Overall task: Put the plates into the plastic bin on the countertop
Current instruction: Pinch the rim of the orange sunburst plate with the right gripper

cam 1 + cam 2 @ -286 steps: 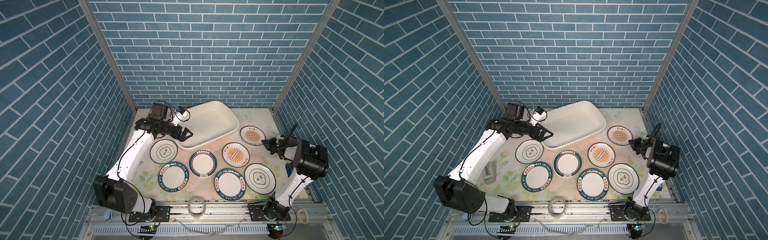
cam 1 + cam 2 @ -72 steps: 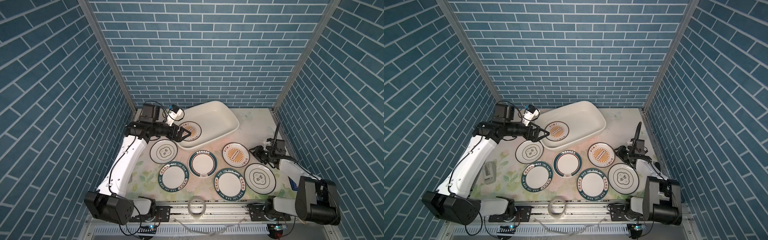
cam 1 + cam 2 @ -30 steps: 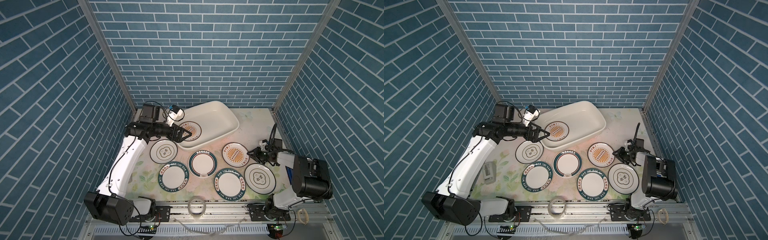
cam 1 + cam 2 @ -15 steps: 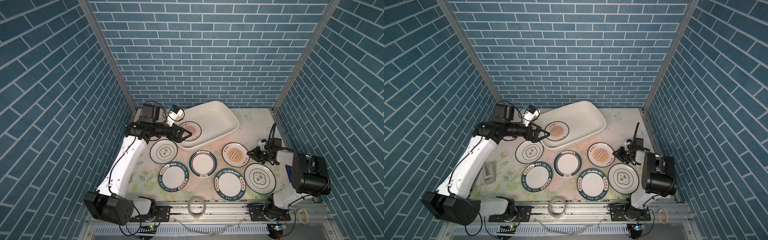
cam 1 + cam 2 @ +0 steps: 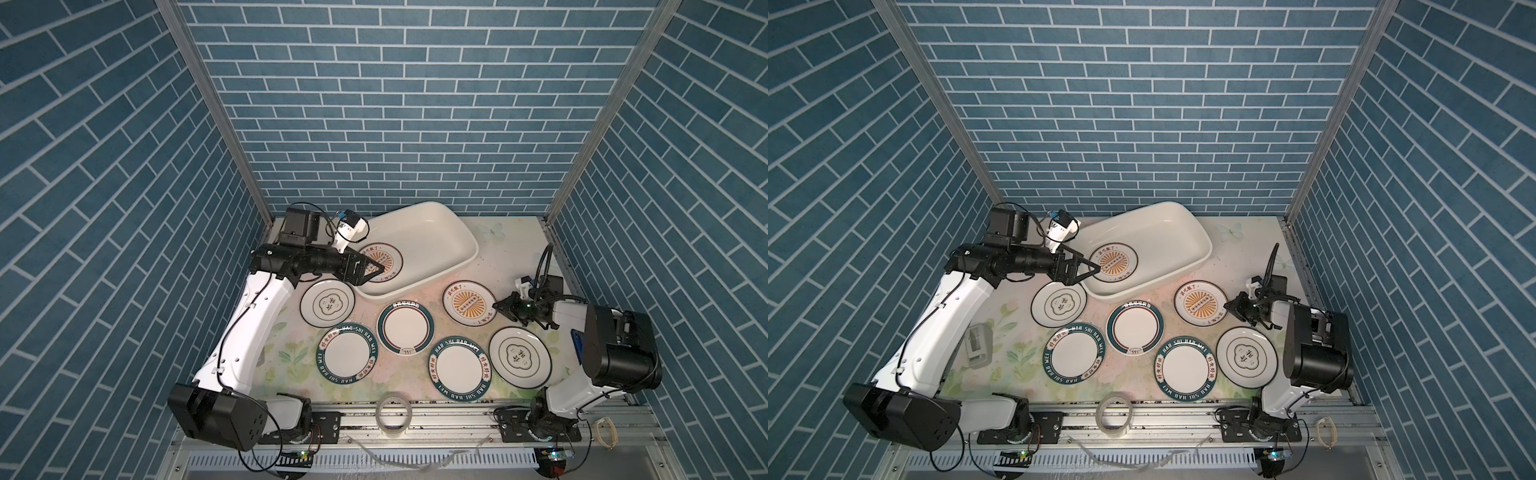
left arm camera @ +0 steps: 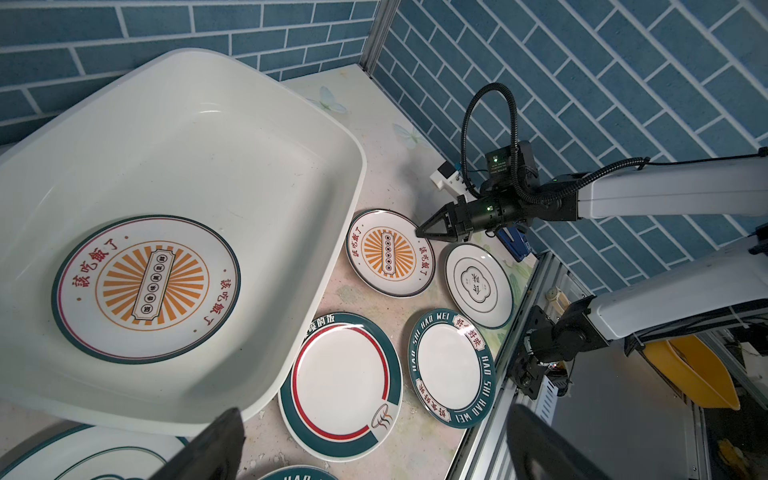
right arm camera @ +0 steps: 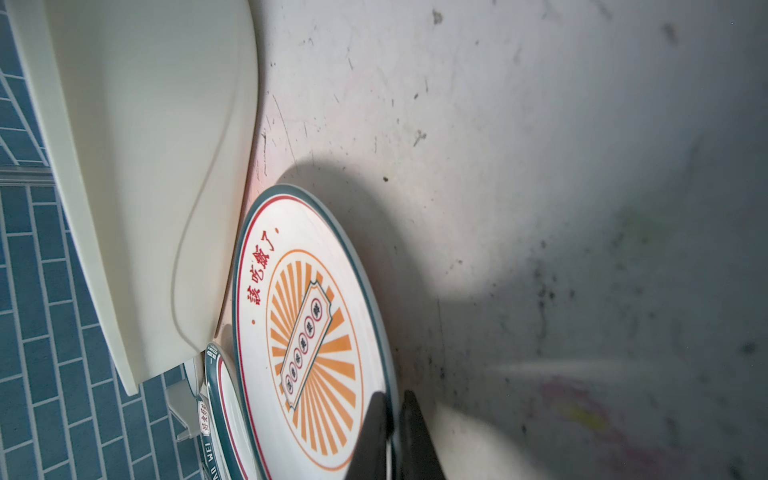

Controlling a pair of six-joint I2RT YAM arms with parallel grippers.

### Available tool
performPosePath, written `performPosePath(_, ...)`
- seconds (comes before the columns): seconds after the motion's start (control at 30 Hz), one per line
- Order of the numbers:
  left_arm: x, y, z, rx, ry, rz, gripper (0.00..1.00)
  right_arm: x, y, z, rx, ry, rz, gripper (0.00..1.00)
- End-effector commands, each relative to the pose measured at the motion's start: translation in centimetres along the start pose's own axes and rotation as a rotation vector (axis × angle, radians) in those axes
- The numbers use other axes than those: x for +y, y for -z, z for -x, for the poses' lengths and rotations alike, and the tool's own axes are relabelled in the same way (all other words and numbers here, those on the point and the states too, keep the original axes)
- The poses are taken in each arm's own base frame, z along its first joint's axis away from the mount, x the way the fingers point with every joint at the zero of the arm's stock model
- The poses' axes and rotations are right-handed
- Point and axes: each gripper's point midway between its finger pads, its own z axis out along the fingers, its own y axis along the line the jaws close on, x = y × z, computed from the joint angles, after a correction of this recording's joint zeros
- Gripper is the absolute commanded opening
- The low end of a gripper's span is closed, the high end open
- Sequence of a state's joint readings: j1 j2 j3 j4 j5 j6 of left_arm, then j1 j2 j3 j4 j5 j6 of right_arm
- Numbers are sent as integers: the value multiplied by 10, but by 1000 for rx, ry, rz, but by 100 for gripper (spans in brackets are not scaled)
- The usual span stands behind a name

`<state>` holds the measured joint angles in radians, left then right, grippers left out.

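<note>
The right fingers [image 7: 372, 436] clamp the rim of a sunburst plate [image 5: 467, 302] on the surface [image 5: 498, 249] just beside the plastic bin [image 5: 436, 232], probably the only hold a flat plate offers; the left fingers [image 6: 208, 453] hang apart over the bin's corner, above the plate inside [image 5: 384, 262]

Right gripper [image 5: 497, 306] grips sunburst plate [image 5: 468, 302] rim.

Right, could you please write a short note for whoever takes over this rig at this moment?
Left hand: open, holding nothing, above the plastic bin's edge.
Right hand: shut on the edge of the sunburst plate on the countertop.
Done: a second sunburst plate lies in the bin.
Left: the gripped one plus five others on the countertop.
</note>
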<state>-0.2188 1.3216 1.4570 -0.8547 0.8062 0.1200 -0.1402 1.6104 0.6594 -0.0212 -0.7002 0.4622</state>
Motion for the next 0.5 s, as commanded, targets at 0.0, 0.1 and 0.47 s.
performPosePath(0.0, -6, 3, 6, -19, -25, -14, 100, -17, 5, 2, -25, -2, -93, 3)
performPosePath(0.1, -7, 3, 6, -20, -24, -16, 99, -19, 7, 4, -37, -6, -94, 3)
performPosePath(0.47, -4, 0, 3, -15, -20, -16, 100, -28, 8, 8, -66, -34, -116, 6)
